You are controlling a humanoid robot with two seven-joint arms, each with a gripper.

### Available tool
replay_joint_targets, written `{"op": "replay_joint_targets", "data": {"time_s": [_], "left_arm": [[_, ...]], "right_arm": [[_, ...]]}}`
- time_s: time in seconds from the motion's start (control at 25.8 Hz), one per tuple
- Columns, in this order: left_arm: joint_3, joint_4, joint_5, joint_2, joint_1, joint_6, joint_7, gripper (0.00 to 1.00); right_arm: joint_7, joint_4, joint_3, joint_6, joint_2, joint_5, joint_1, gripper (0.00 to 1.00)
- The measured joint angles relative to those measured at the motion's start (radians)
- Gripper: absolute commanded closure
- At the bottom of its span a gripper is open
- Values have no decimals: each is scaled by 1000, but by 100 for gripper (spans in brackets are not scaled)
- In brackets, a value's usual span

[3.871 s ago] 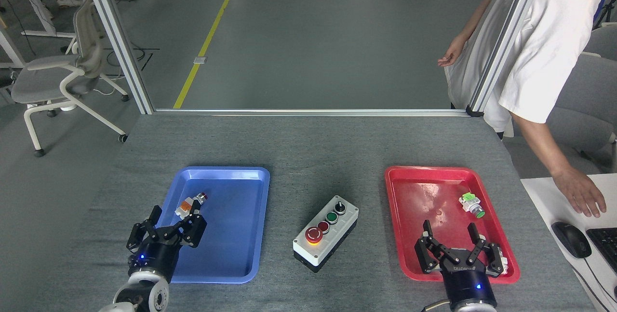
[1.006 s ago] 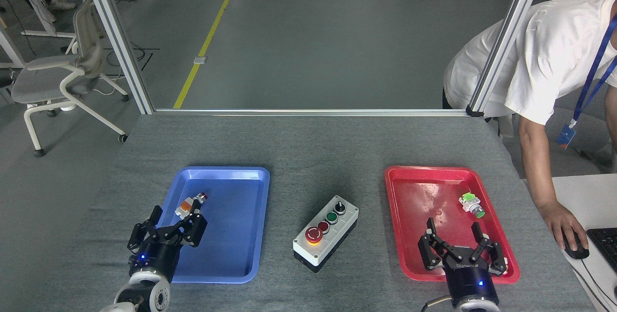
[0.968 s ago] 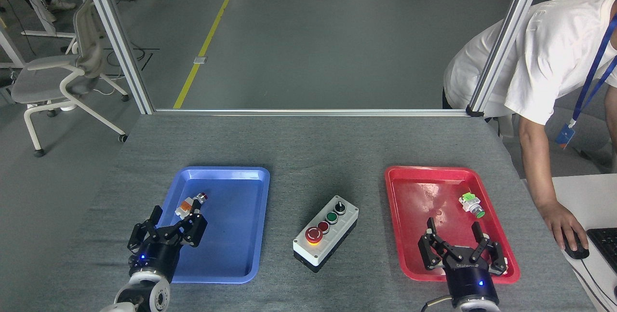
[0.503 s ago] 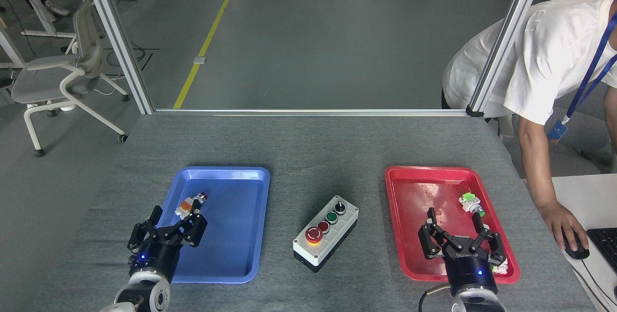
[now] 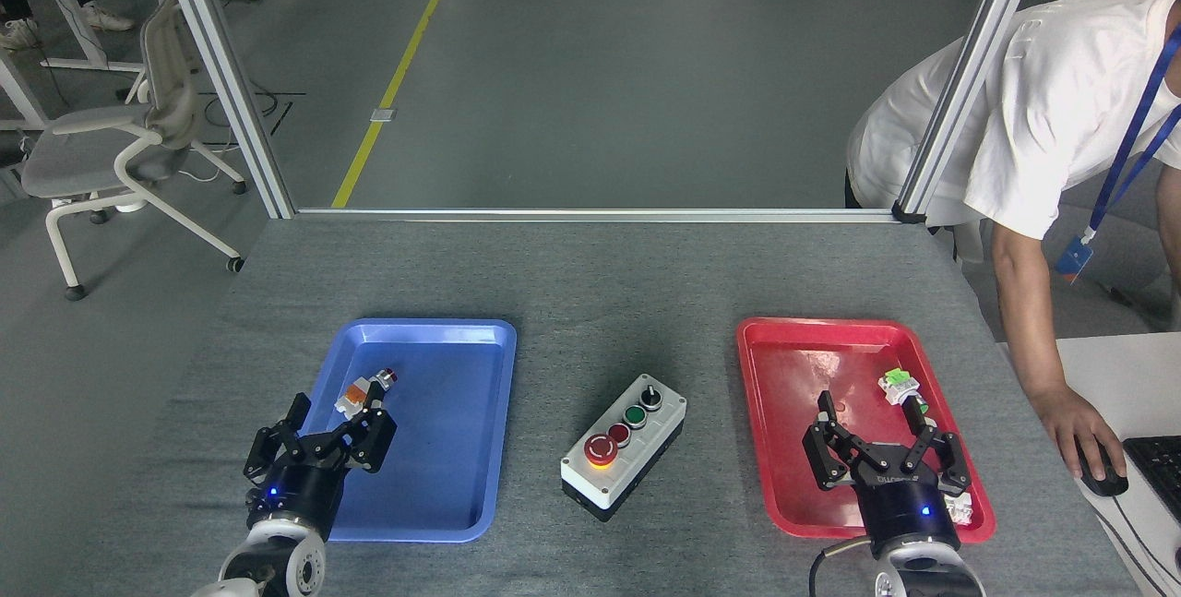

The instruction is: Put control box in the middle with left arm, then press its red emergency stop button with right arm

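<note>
Head view. The control box (image 5: pixel 625 446) sits on the grey fabric counter (image 5: pixel 590 283), on the bare middle strip between the blue tray (image 5: pixel 489 449) and the red tray (image 5: pixel 766 431), touching neither. It lies at a diagonal, its long axis running from near-left to far-right. Its top carries 1 row of 4 controls: the red emergency stop button (image 5: pixel 600 448) with yellow collar at the near-left end, then a small red button (image 5: pixel 619 434), a green button (image 5: pixel 635 415) and a black knob (image 5: pixel 651 397).

The left end effector (image 5: pixel 323 435) stands over the near-left corner of the blue tray, fingers spread apart, nothing between them. A small white-orange switch part (image 5: pixel 362 390) lies in the tray just beyond its fingertips; contact cannot be judged.

The right end effector (image 5: pixel 886 449) stands over the near-right part of the red tray, fingers spread wide, gripping nothing. A small green-and-white part (image 5: pixel 897 385) lies in the red tray close to its far-right finger. A white piece (image 5: pixel 960 509) shows at the tray's near-right corner beside the wrist; its nature cannot be told.

Both end effectors are well apart from the control box.

A person (image 5: pixel 1043 108) in a white shirt leans in at the right, 1 hand (image 5: pixel 1079 435) on a computer mouse (image 5: pixel 1103 477) on a separate white surface.
</note>
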Motion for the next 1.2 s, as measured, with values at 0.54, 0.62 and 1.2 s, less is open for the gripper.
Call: {"op": "replay_joint_targets", "data": {"time_s": [0.54,0.62,1.2], "left_arm": [[0,0,0,0,0,0,0,1],[0,0,0,0,0,0,0,1],[0,0,0,0,0,0,0,1]], "right_arm": [[-2,-2,-21,-64,-15,-2,-1,1],[-2,-2,-21,-66,-14,-2,-2,1],[-5,-2,-13,-92,-19,-56,7,1]]}}
